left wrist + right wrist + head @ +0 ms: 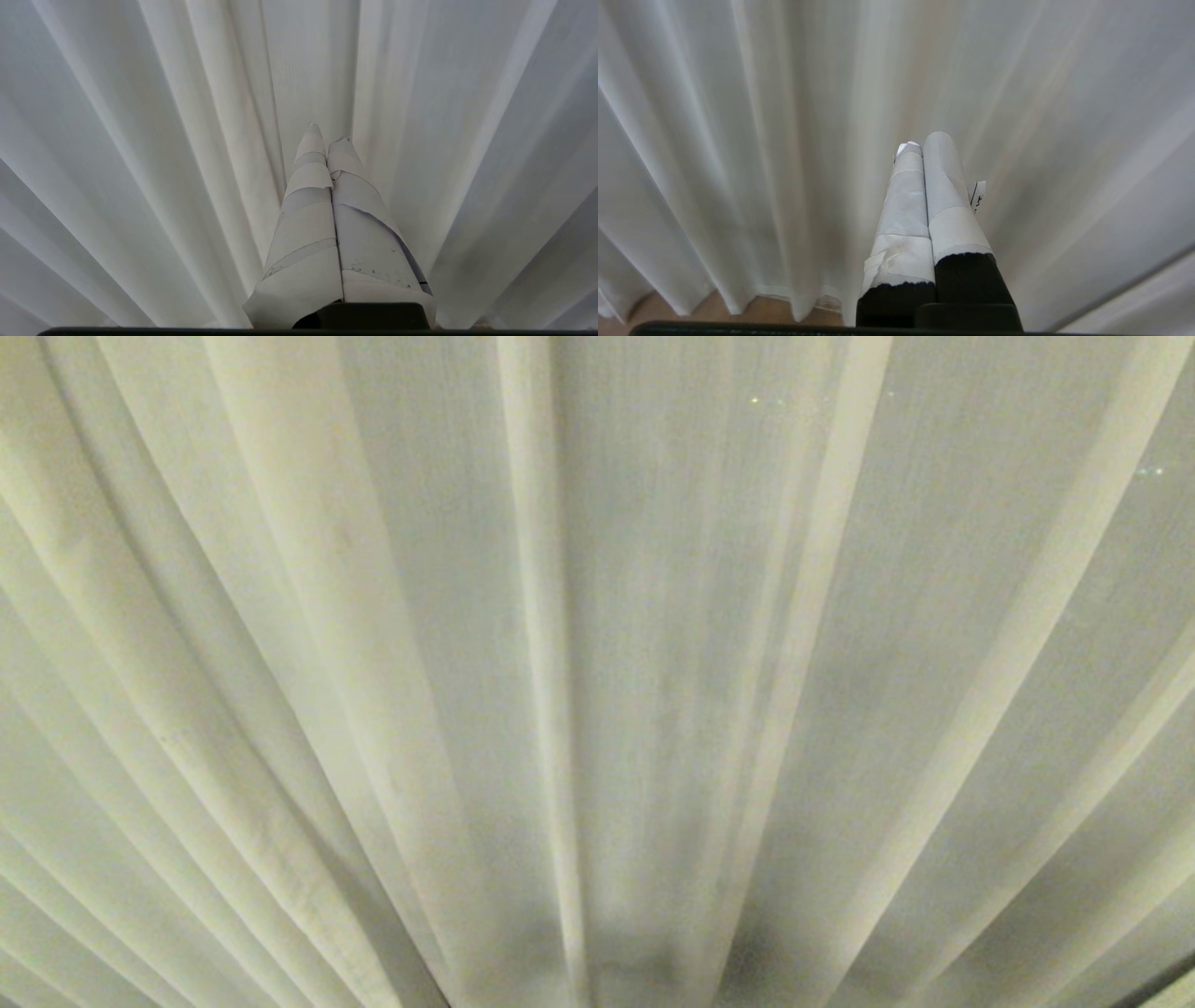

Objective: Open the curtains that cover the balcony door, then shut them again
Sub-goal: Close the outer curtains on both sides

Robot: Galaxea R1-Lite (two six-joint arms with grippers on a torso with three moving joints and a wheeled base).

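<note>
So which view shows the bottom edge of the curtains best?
The right wrist view: the curtains' hem hangs above bare floor there. Head and left wrist views show only pleated fabric, no hem.

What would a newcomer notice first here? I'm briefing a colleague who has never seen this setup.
The pleated cream curtains fill the whole head view, drawn shut, no door visible. In each wrist view a tape-wrapped gripper, left gripper and right gripper, points at the fabric with fingers pressed together, holding nothing.
</note>
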